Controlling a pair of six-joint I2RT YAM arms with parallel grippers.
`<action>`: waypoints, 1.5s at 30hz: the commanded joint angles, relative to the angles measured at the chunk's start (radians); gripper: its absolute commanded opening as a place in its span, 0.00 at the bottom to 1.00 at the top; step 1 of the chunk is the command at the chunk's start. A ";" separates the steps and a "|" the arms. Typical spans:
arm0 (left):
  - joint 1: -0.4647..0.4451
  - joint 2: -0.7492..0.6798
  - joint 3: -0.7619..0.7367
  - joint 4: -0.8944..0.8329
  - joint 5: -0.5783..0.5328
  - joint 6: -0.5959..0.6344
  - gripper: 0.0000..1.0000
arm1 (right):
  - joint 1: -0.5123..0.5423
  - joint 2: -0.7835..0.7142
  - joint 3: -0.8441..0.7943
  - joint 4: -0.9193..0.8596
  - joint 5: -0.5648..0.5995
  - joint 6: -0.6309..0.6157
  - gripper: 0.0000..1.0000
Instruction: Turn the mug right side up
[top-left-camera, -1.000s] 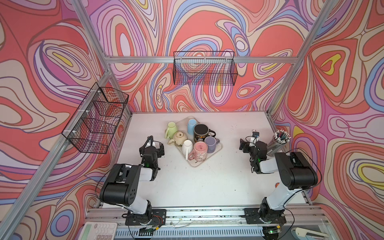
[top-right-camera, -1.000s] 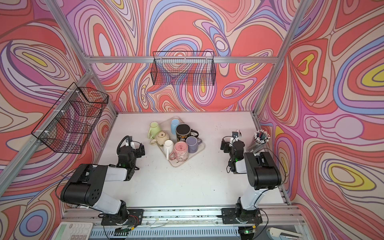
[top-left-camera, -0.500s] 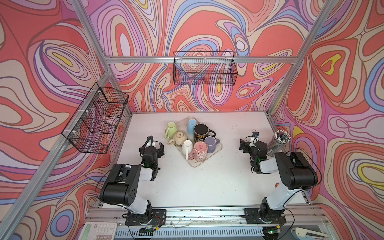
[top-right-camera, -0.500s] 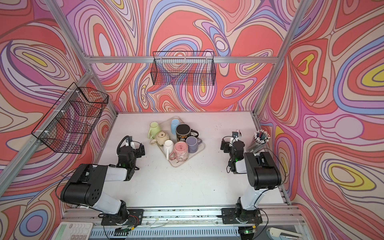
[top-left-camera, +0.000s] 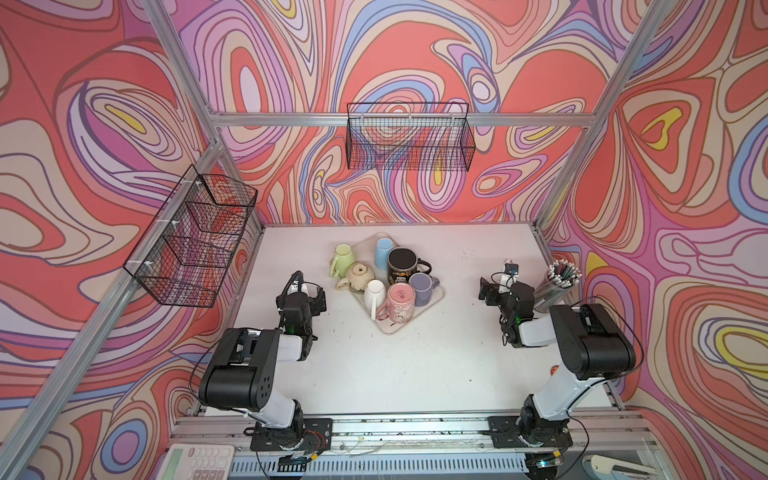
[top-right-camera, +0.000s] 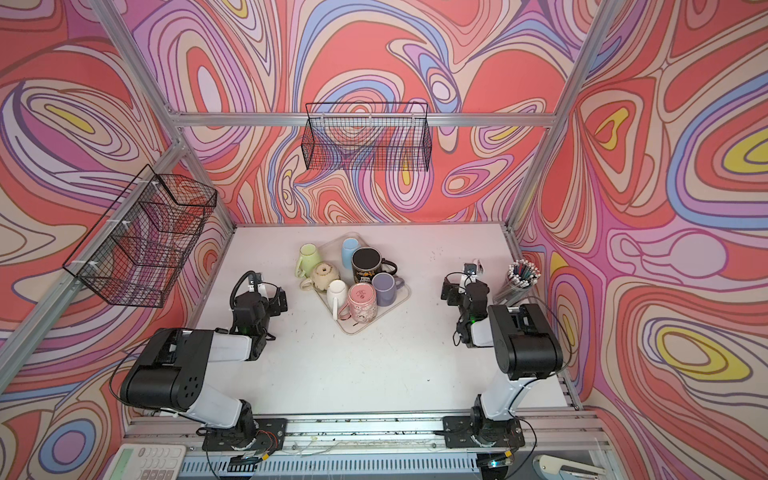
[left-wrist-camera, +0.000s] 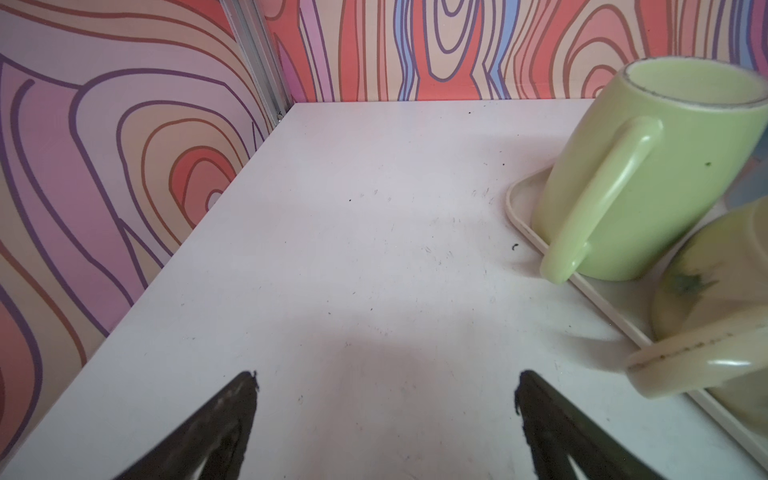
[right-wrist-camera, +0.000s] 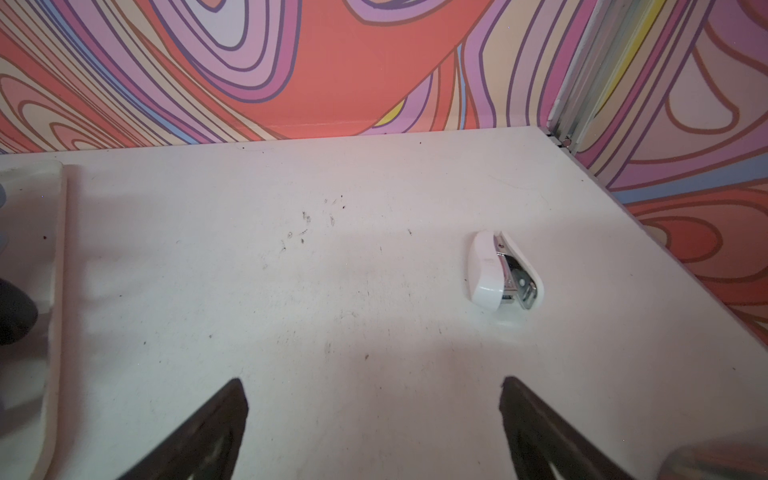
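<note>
Several mugs stand bottom-up, packed together on a cream tray (top-left-camera: 392, 326) at the table's middle: green (top-left-camera: 343, 255), cream (top-left-camera: 360, 276), white (top-left-camera: 374, 291), pink (top-left-camera: 400, 301), purple (top-left-camera: 420, 286) and light blue (top-left-camera: 383, 251). Whether the black mug (top-left-camera: 402, 264) is upright I cannot tell. My left gripper (top-left-camera: 318, 297) is open and empty over bare table, left of the tray. The left wrist view shows the green mug (left-wrist-camera: 648, 178) ahead and off to one side of that gripper (left-wrist-camera: 386, 376). My right gripper (top-left-camera: 488, 291) is open and empty to the right of the tray, as the right wrist view (right-wrist-camera: 372, 382) shows.
A white stapler (right-wrist-camera: 500, 270) lies ahead of the right gripper. A clear cup of pens (top-left-camera: 557, 282) stands by the right wall. Wire baskets hang on the back wall (top-left-camera: 409, 141) and left wall (top-left-camera: 195, 237). Patterned walls close off three sides.
</note>
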 joint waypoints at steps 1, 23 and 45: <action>0.004 -0.005 0.012 -0.003 0.029 -0.003 1.00 | -0.005 -0.012 0.006 -0.001 0.000 0.001 0.98; -0.006 -0.428 0.553 -1.200 0.251 -0.503 0.88 | 0.040 -0.116 0.511 -0.941 -0.376 0.363 0.87; -0.291 -0.144 0.425 -1.104 0.239 -0.789 0.61 | 0.121 0.180 0.613 -1.017 -0.551 0.460 0.65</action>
